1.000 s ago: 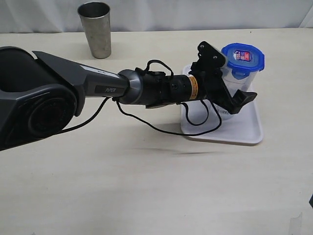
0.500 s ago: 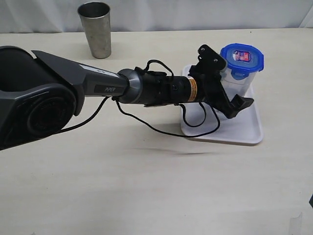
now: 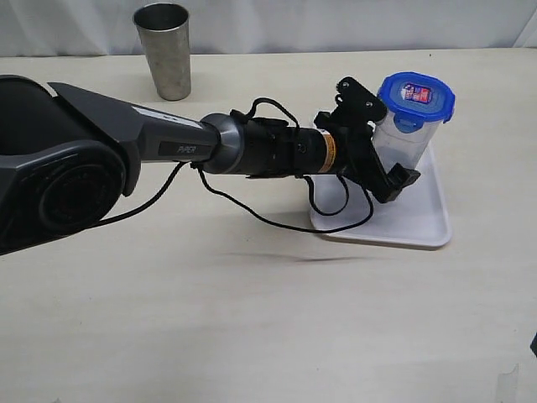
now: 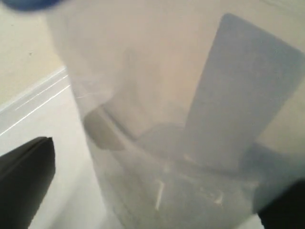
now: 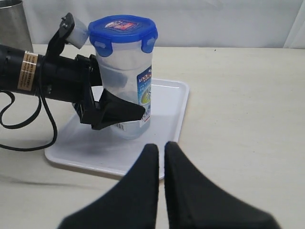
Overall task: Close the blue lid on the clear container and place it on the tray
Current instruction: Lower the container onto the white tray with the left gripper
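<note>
The clear container (image 3: 409,138) stands upright on the white tray (image 3: 424,222) with the blue lid (image 3: 416,96) on top, its flaps down. My left gripper (image 3: 393,164) reaches across from the left and stands open around the container's lower half, one finger on each side. In the left wrist view the container (image 4: 167,119) fills the frame, and a strip of tray shows between it and one dark finger (image 4: 24,179). The right wrist view shows the lid (image 5: 123,27), container (image 5: 126,71) and tray (image 5: 169,98) ahead of my right gripper (image 5: 162,149), which is shut on nothing.
A grey steel cup (image 3: 164,50) stands at the back left of the beige table, well away from the tray. The left arm's black cable (image 3: 277,222) hangs in loops just above the table beside the tray's left edge.
The left gripper has drawn back slightly to the left along the container, its near finger now less far past it. The container and lid have stayed in place on the tray.
</note>
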Robot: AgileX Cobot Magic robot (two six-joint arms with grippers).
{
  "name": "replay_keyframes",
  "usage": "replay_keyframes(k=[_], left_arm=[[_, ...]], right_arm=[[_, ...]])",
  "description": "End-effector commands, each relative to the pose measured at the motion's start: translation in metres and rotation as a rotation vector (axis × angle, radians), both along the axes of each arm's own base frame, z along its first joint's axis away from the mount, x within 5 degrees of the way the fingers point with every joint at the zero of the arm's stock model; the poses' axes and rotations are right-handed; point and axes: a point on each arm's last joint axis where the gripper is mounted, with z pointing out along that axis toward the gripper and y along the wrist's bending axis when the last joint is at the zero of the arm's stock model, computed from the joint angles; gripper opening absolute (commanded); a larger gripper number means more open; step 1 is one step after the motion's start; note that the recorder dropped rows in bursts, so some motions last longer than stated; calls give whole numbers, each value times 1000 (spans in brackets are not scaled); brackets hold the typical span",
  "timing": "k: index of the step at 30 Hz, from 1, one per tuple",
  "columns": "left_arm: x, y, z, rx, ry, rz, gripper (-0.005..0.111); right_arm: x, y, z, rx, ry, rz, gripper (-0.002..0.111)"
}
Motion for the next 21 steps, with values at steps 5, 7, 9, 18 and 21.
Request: replay_keyframes(k=[5, 7, 9, 18, 21], left_arm=[[2, 5, 15, 66, 3, 23, 99], [3, 7, 13, 90, 9, 38, 99], [3, 7, 13, 99, 10, 35, 99], [1, 6, 13, 90, 26, 14, 99], [4, 9, 11, 128, 14, 56, 98]], right_arm=[[0, 0, 1, -2, -18, 2, 4], [0, 0, 1, -2, -18, 2, 4], [0, 0, 1, -2, -18, 2, 4], [0, 0, 1, -2, -18, 2, 4], [0, 0, 1, -2, -18, 2, 4]])
